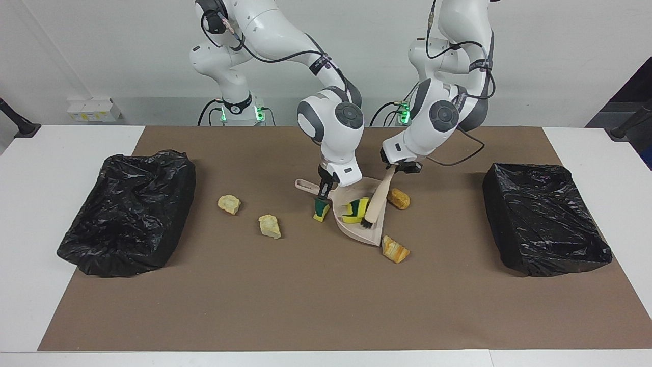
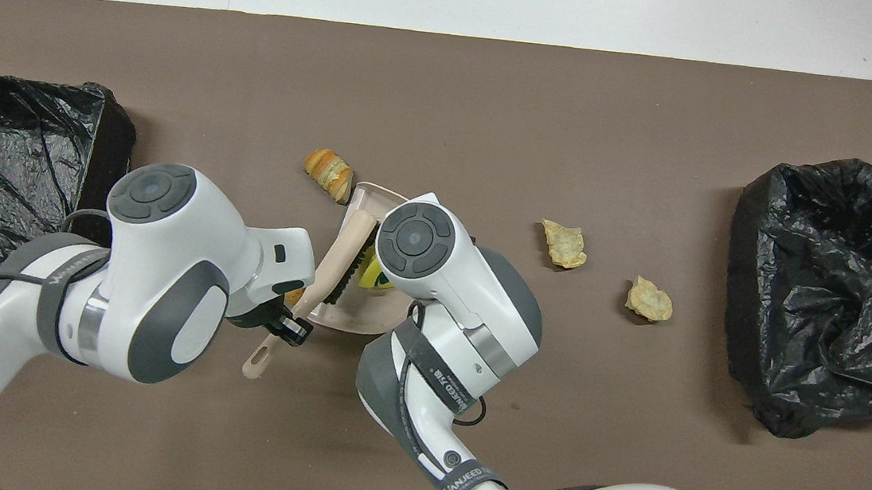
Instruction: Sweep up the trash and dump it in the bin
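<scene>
The right gripper [image 1: 324, 189] clamps the handle of the beige plastic dustpan [image 1: 356, 211], which sits on the brown paper mat [image 1: 305, 306] just under it. Beside it, the left gripper [image 1: 399, 167] holds the beige wooden-handled brush [image 1: 376, 201] slanting down into the pan, bristles against the yellow-and-green sponge bits [image 1: 355, 209] in it. An orange bread-like lump [image 1: 398, 198] lies below the left gripper; another [image 1: 395, 250] touches the pan's lip. Two pale crumbly chunks [image 1: 229, 204] [image 1: 269, 226] lie toward the right arm's end, before the crumpled black bag-lined bin [image 1: 127, 214]; a second black-lined bin [image 1: 545, 219] sits at the left arm's end.
</scene>
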